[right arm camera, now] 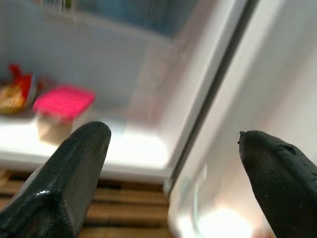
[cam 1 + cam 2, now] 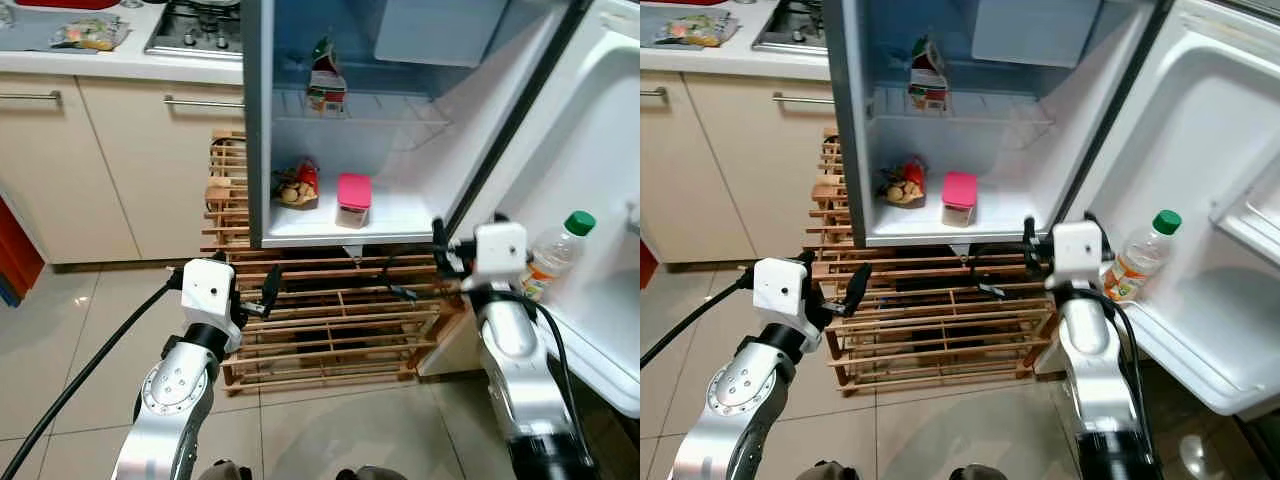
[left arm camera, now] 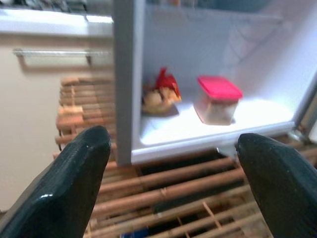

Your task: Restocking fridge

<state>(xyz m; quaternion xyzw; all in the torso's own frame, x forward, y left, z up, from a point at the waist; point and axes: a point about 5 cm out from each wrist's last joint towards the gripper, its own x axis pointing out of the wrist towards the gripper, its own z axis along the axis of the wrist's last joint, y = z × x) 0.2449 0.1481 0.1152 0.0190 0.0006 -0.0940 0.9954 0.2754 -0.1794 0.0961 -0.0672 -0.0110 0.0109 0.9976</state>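
The small fridge (image 2: 258,150) stands open on a wooden rack. Its upper shelf holds a carton (image 2: 326,85). On the bottom shelf are a bag of food (image 2: 295,185) and a pink-lidded container (image 2: 352,200). The open door (image 2: 600,180) swings out to the right and carries a green-capped bottle (image 2: 558,250) in its shelf. My left gripper (image 2: 264,292) hovers open and empty in front of the rack, below the fridge's left edge. My right gripper (image 2: 442,250) is open and empty at the fridge's lower right corner, near the door hinge. The container (image 3: 218,99) lies ahead between the left fingers.
The slatted wooden rack (image 2: 330,320) fills the space under the fridge. Beige cabinets (image 2: 130,170) with a counter, a hob (image 2: 200,30) and a food packet (image 2: 90,35) stand to the left. A tiled floor (image 2: 70,340) lies below, with a red object (image 2: 15,250) at far left.
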